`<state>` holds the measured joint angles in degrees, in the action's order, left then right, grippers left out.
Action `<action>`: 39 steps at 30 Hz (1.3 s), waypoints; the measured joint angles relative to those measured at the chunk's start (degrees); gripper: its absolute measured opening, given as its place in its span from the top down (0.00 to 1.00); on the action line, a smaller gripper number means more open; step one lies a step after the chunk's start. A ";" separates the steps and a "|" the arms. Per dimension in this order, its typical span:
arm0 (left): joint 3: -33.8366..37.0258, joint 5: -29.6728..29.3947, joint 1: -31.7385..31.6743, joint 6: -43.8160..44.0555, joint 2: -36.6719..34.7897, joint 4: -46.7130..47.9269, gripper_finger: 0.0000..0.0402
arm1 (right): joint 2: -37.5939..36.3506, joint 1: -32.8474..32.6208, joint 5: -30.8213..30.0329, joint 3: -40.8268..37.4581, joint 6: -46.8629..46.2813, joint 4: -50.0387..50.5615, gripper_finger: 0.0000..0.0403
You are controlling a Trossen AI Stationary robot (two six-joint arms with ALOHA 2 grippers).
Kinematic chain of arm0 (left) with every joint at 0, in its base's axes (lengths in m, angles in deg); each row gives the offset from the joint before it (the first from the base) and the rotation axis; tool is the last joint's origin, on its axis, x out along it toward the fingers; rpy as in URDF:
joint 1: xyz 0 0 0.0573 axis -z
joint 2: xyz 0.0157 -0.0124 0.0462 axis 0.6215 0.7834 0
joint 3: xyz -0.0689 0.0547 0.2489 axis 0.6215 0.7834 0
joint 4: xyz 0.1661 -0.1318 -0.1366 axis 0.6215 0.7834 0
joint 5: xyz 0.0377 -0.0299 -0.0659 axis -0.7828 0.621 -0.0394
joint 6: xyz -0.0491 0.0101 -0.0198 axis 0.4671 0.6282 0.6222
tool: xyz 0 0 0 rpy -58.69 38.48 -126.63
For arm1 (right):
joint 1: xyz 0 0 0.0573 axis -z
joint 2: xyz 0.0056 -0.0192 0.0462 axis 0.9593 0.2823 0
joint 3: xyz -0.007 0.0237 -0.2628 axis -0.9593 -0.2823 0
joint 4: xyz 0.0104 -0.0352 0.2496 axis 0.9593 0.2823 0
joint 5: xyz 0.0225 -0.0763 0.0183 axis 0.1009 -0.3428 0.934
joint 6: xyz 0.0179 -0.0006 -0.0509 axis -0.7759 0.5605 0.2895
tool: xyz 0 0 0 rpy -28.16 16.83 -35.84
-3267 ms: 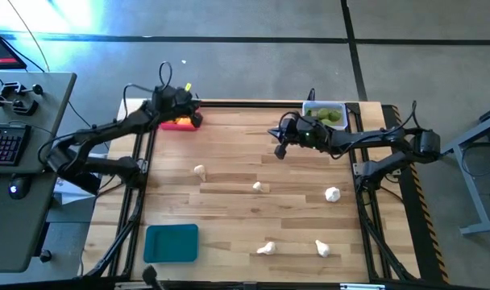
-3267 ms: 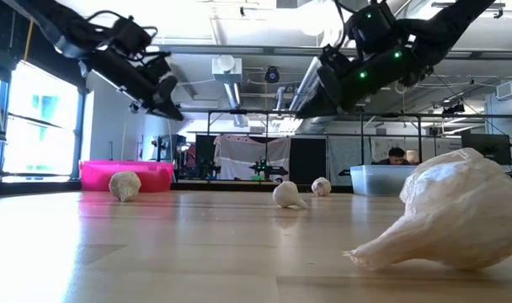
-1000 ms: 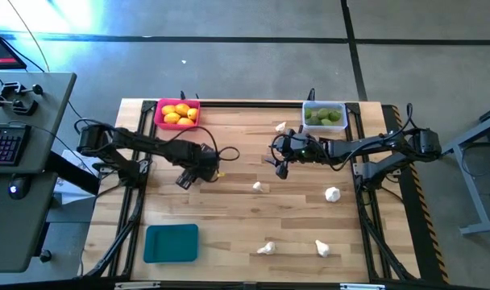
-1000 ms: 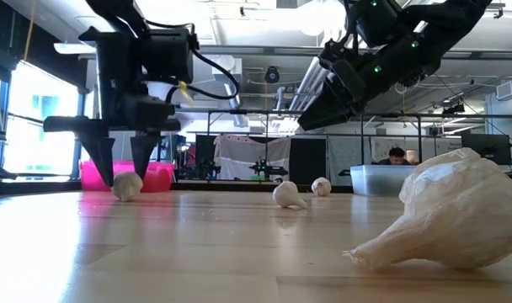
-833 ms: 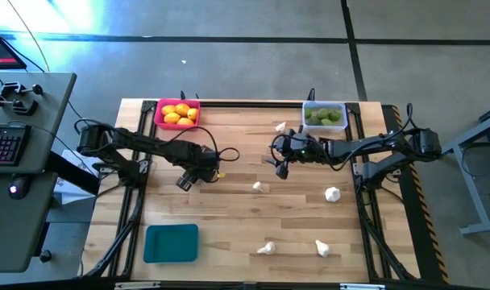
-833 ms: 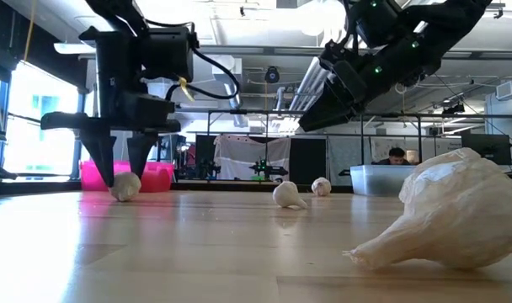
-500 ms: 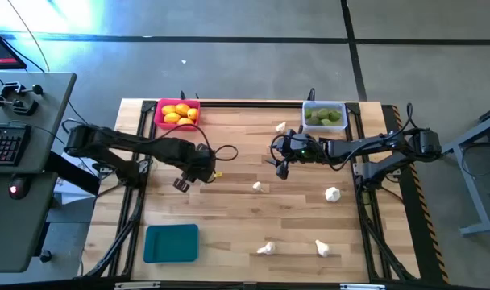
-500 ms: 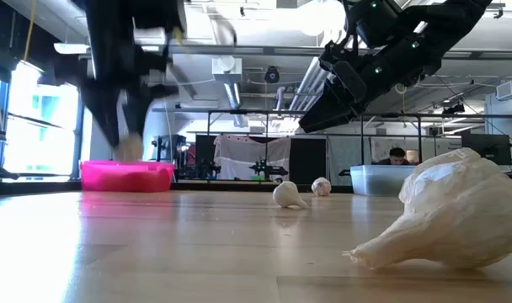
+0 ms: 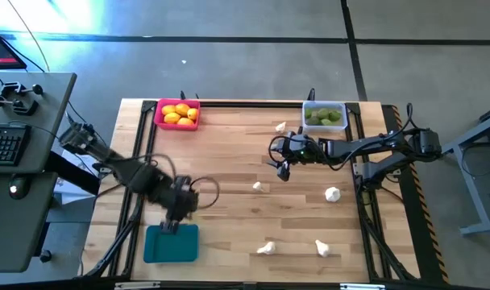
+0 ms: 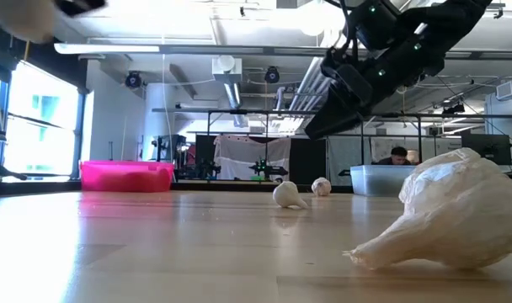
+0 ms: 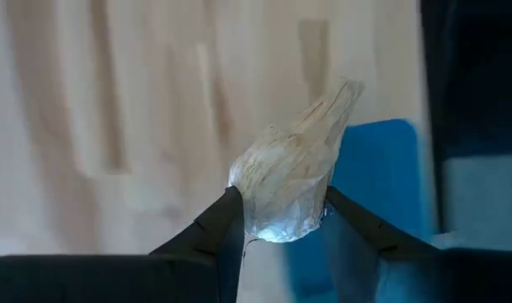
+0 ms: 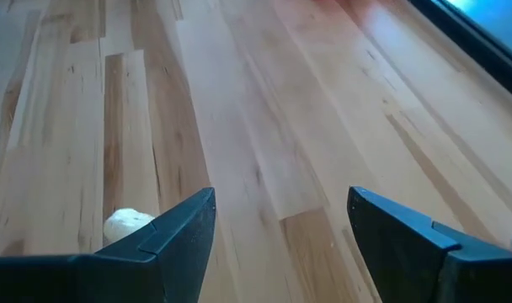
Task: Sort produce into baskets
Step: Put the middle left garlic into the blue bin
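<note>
My left gripper (image 9: 171,229) hangs over the far edge of the teal basket (image 9: 171,244) at the table's near left. It is shut on a white garlic bulb (image 11: 290,181). My right gripper (image 9: 280,166) hovers open at the far right middle, nothing between its fingers (image 12: 184,223). The pink basket (image 9: 159,118) holds yellow-orange fruits (image 9: 180,113). The clear basket (image 9: 342,109) holds green fruits (image 9: 324,116). Loose garlic bulbs lie on the wood (image 9: 259,187), (image 9: 332,193), (image 9: 266,248). My left gripper pinches the bulb's fat rounded body (image 11: 269,215) between its two fingers (image 11: 218,223). The pointed stem end (image 11: 344,93) sticks out past the fingertips. The fingers come steeply from above. The bulb is lifted clear of the table, beside the teal basket (image 11: 382,177).
More garlic lies at the far side (image 9: 281,126) and the near right (image 9: 322,248); that near one looms large in the low view (image 10: 458,206). A black frame rail (image 9: 253,103) borders the table. A desk with a keyboard (image 9: 3,145) stands off the left side.
My left gripper has shut on the garlic bulb at the table's left middle and lifted it clear. It has swung toward the near left edge to the teal basket, rolling its wrist on the way.
</note>
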<state>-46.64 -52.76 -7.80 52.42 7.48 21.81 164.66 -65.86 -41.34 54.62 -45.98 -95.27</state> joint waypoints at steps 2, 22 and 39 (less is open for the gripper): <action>0.00 -0.01 4.23 9.95 0.12 -0.35 0.71 | 0.02 0.00 0.16 0.00 -0.53 0.37 0.35; 0.79 -4.37 17.92 54.88 19.68 -4.27 0.71 | 0.02 0.00 0.35 0.00 -1.46 1.09 0.35; 0.79 -1.61 13.57 49.51 21.88 -3.11 0.58 | 0.02 0.00 0.33 0.00 -1.23 1.09 0.35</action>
<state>-45.85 -54.36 5.77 101.93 29.36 18.71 164.68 -65.86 -41.01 54.62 -47.21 -94.18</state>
